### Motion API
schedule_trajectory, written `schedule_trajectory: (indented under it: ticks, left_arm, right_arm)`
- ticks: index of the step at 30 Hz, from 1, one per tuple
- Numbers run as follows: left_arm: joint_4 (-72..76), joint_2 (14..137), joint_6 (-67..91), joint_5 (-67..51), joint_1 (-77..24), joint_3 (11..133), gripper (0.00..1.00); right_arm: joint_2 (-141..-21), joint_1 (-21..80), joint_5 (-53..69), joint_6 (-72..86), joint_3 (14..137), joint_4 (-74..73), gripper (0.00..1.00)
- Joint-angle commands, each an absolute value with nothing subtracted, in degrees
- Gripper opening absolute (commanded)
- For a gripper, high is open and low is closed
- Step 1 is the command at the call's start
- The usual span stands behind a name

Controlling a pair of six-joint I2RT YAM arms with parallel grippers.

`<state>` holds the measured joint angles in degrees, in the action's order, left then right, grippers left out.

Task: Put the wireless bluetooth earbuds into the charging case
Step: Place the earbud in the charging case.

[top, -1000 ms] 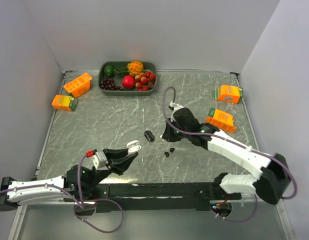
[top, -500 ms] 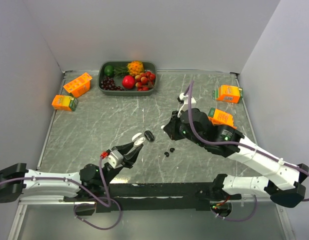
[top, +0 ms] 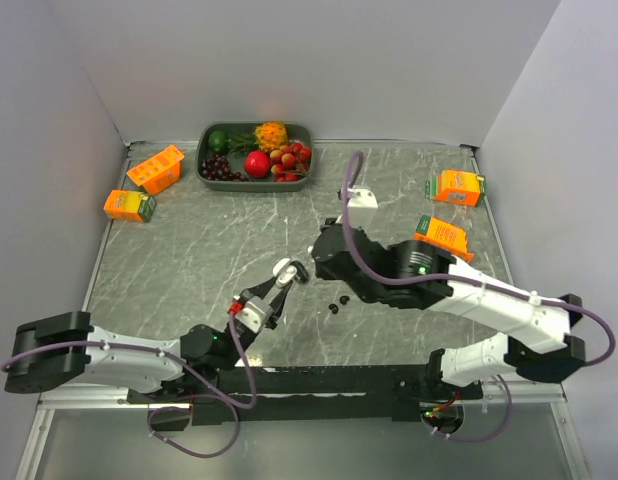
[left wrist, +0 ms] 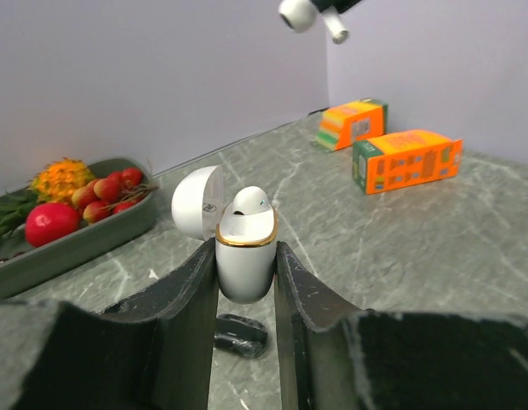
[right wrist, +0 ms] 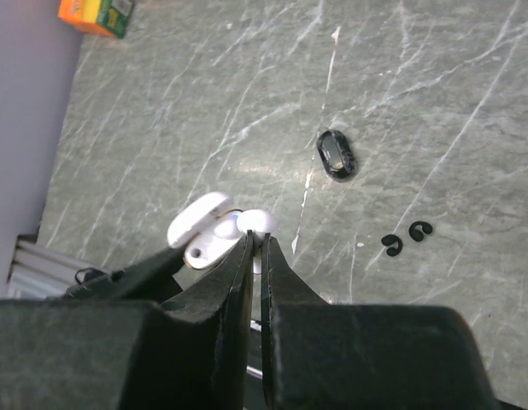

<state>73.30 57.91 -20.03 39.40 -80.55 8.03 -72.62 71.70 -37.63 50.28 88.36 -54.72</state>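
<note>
Top view high, steep; 2 wrist views close, sharing charging case [left wrist: 244, 260].

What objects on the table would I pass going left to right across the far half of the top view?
Orange carton by the left wall → angled orange carton behind it → fruit tray → nearer right-hand orange carton → orange carton in the back right corner.

The earbud [left wrist: 296, 13] and gold-rimmed charging case [left wrist: 244, 265] are white; the table [left wrist: 469, 248] grey-veined.

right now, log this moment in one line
left gripper: shut on charging case, lid open, one earbud seated | right gripper: shut on white earbud, near case
</note>
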Motion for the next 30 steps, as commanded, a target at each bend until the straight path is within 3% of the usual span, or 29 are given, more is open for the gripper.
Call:
schedule_trajectory:
  ticks: [1, 12, 21, 30]
  left_arm:
    - [87.70, 62.31, -22.67, 44.11, -80.59, 12.47, 0.01]
    - [95.10, 70.58, -19.43, 52.12, -80.60, 17.40, 0.01]
    - [84.20, 63.02, -8.44, 39.39, -80.51, 16.79, 0.01]
    - [78.40, 63.10, -3.78, 41.13, -79.89, 17.49, 0.01]
  right_arm:
    - [-77.68, 74.35, -45.96, 58.78, 95.09, -64.68, 0.00]
    - [-81.29, 74.79, -50.36, 69.43, 97.91, -70.40, 0.00]
    - [-83.32, 74.71, -51.68, 72.69, 96.59, -69.00, 0.00]
    - [-82.79, 74.88, -52.64, 68.73, 94.22, -63.72, 0.00]
